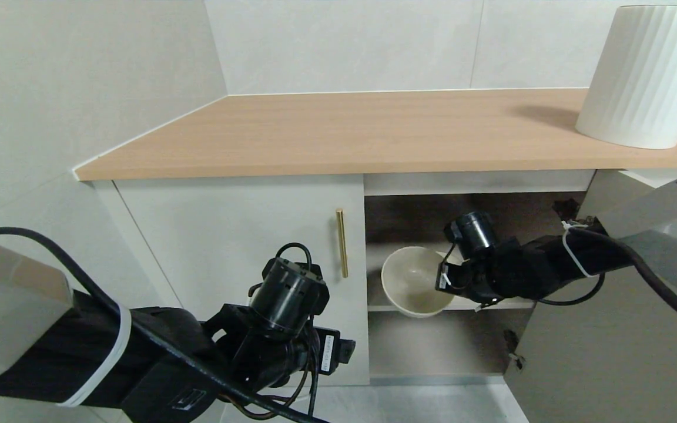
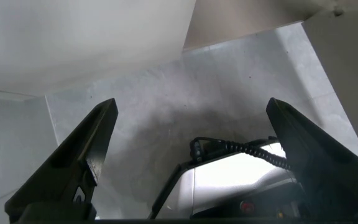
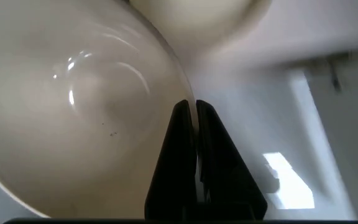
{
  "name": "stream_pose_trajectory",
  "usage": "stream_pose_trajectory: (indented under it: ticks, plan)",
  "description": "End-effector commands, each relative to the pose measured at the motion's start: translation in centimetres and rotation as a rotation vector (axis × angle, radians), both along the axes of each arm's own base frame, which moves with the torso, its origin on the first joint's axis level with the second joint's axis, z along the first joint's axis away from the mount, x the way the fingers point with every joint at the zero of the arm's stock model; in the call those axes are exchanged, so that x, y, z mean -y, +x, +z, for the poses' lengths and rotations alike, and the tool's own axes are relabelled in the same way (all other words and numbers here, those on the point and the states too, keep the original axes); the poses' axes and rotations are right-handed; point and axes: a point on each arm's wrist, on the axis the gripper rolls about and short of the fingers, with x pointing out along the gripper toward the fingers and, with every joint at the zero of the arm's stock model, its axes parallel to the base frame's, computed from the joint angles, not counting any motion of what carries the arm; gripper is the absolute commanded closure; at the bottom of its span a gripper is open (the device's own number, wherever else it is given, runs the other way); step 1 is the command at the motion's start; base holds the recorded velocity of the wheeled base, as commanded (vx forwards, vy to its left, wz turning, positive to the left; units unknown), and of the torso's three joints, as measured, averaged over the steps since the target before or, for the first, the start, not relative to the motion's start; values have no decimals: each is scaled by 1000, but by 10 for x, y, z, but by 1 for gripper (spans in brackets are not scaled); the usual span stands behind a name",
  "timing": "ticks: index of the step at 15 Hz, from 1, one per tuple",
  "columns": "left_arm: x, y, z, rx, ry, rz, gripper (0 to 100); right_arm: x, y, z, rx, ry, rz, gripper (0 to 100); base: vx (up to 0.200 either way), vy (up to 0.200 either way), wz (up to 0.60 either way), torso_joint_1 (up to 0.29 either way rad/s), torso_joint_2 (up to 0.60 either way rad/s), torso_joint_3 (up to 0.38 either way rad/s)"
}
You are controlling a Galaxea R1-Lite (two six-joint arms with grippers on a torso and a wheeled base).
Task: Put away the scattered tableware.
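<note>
Your right gripper point(image 1: 441, 281) pinches the rim of the cream round ceramic bowl point(image 1: 412, 282) — tilted at the white shelf point(image 1: 374, 276) in the open cabinet point(image 1: 479, 183), right of frame centre — while your left gripper point(image 2: 191, 111), lower left, hangs spread.

The bowl point(image 1: 415, 282) is plain cream, with a few tiny dark specks inside. A second bowl point(image 3: 197, 18) just behind it is the same cream. The right gripper point(image 1: 443, 281) is black with a small white tag, and the left gripper point(image 2: 191, 109) is black too. The worktop point(image 1: 344, 129) is light wood with fine straight grain. At its right rear corner is a white container point(image 1: 644, 76) with vertical ribbing. The cupboard door point(image 1: 227, 247) is plain off-white, and its bar handle point(image 1: 342, 242) is brass-gold. The shelf point(image 1: 376, 306) is white. The wall tiles point(image 1: 338, 41) are pale grey-beige. The floor point(image 2: 166, 99) is grey and faintly mottled.
</note>
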Motion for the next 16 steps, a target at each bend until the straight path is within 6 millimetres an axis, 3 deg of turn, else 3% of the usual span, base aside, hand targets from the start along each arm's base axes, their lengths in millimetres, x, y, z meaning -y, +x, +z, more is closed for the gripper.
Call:
stream_pose_trajectory:
  ticks: [1,7,16]
  plan:
    - [0,0,1,4,-4,0,0,8,12,-11,5,-1,-41,100,0,0,0,0,0,0]
    - [-1,0,1,4,-4,2,0,31,58,-23,69,96,-233,100,0,0,0,0,0,0]
    - [-1,0,1,4,-3,4,0,45,79,-40,82,74,-297,100,0,0,0,0,0,0]
